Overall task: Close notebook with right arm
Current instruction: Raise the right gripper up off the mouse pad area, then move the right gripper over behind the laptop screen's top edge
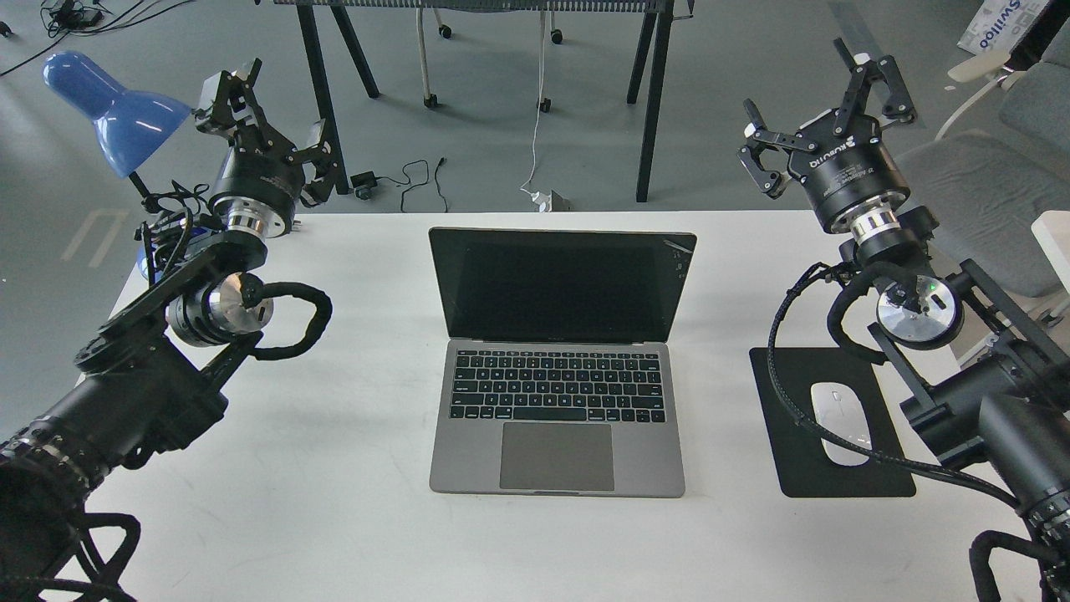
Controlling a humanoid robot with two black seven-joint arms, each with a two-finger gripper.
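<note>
A white table (334,518) stood on a grey floor, with black trestle legs and loose cables behind it. The notebook (557,368) lay open at the middle of the table, its dark screen upright and facing the robot. The right gripper (823,113) hung high off to the right, well apart from the lid, its fingers spread wide and empty. The left gripper (267,125) was raised at the far left beside a blue lamp (113,104), also holding nothing and seemingly open. To close the lid well, the right arm would probably need to reach behind the screen's top edge and push it forward and down gently, not pinch it. A white mouse (840,422) rested on a black mouse pad (794,468) to the right. The white lettering on the right gripper's body was too small to read with confidence; a box at the top right corner showed partial blue letters.
</note>
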